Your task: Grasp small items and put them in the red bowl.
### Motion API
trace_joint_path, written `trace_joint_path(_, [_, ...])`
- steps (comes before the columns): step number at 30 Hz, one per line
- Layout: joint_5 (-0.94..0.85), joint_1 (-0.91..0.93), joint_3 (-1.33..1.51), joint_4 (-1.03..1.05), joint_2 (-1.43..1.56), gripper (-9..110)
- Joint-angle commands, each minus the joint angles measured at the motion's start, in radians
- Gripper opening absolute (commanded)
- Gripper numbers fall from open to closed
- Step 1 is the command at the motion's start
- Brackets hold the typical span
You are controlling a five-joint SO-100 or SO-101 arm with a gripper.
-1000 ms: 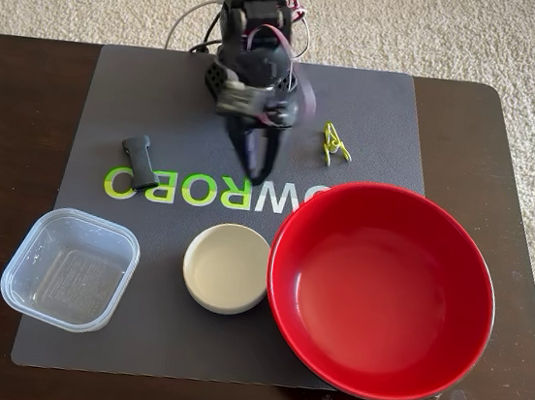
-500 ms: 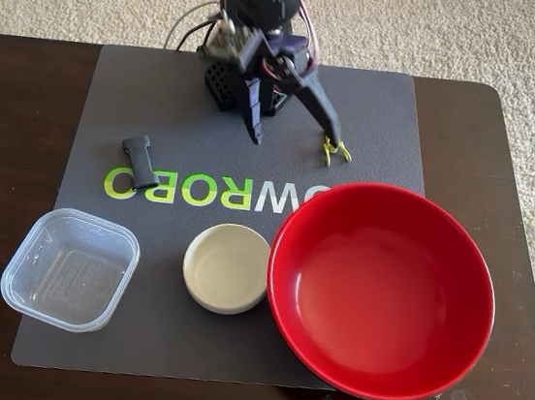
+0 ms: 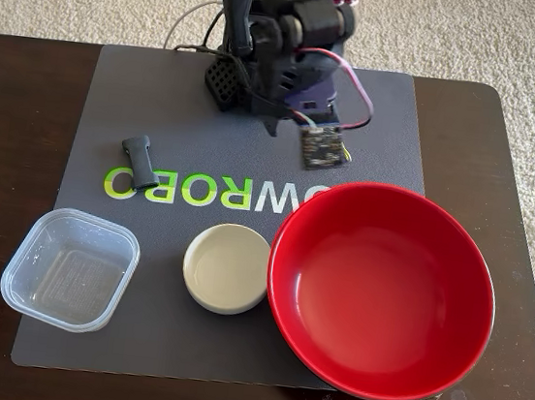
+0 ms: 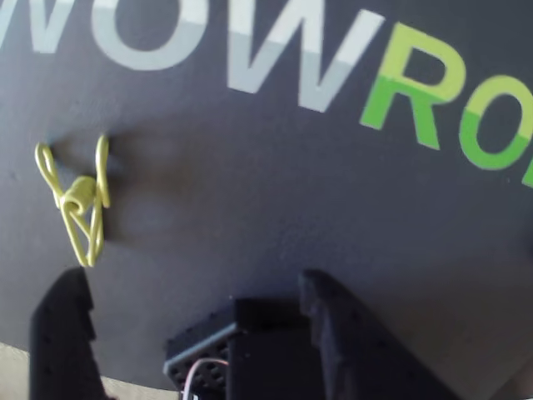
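Wrist view: gripper [image 4: 196, 287] spread wide and empty, one finger [image 4: 62, 321] just below the yellow-green wire clip [image 4: 77, 202], which lies flat on the grey mat [image 4: 275, 183], off-centre toward that finger. Clip looks light, thin, springy, likely to skid; best pinched across its coiled middle. Red bowl [image 3: 381, 290] nearby, empty.

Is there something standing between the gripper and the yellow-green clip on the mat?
Nothing visible. In the wrist view the open gripper has only bare mat between its fingers and the clip, which lies just ahead near one fingertip.
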Motion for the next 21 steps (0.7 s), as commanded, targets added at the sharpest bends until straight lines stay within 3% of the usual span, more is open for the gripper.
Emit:
trace_joint_path(1, [0.044,-0.051,-0.003,-0.008,-0.048,29])
trace_joint_path(19, [-0.092,-0.291,0.114,-0.129,-0.204,36])
trace_joint_path(21, [-0.094,-0.284,0.127,-0.153,-0.204,24])
